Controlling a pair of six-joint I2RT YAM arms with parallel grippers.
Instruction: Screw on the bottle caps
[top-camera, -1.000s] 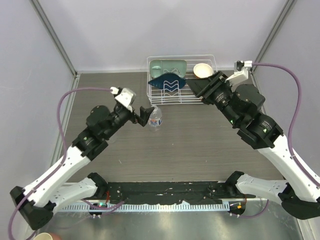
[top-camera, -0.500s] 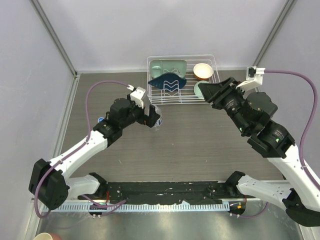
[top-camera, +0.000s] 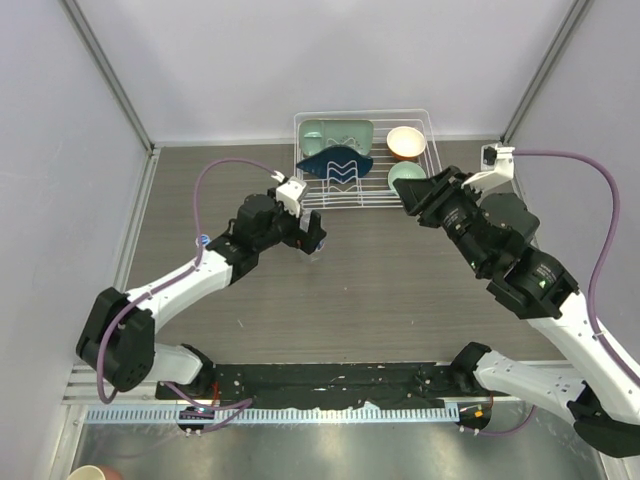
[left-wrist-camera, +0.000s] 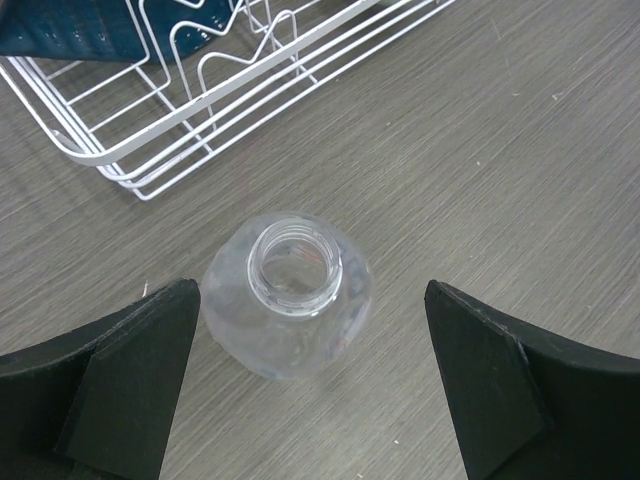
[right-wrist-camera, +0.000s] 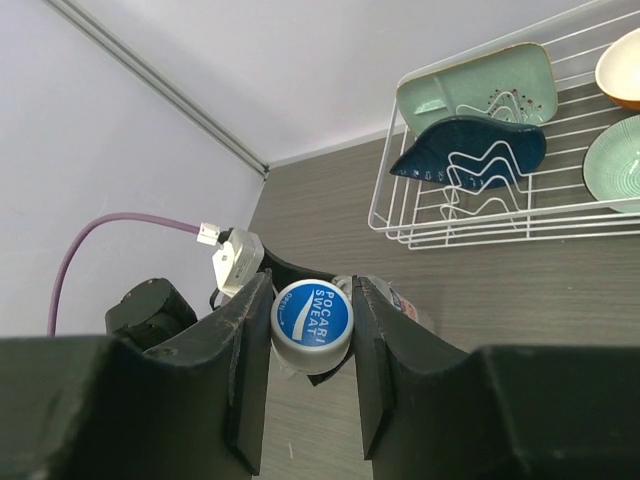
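On the desk (top-camera: 380, 290), just in front of the wire dish rack (top-camera: 360, 112), one clear bottle (left-wrist-camera: 290, 290) stands upright with its threaded neck bare and open to the left wrist camera. The left end effector (top-camera: 311, 238) hangs over it with its two fingers spread as wide as they go, one on either side of the bottle's shoulder and touching neither. That looks like the pose for closing in and steadying the body so it cannot spin when a cap is turned on it. Off to the right and apart from the bottle, the right end effector (top-camera: 412, 196) is clamped on a cap (right-wrist-camera: 312, 318). The cap is a small round one with a pale rim and a blue printed top, pinched across its sides so that the top faces the wrist camera. Held that way, its open underside probably points away from the arm, ready to be carried over and lowered onto the neck. By my reading, nothing is threaded yet: the bottle must first be gripped, then the cap lined up squarely, since a tilted start could cross the threads. A second bottle is partly in view behind the left arm.
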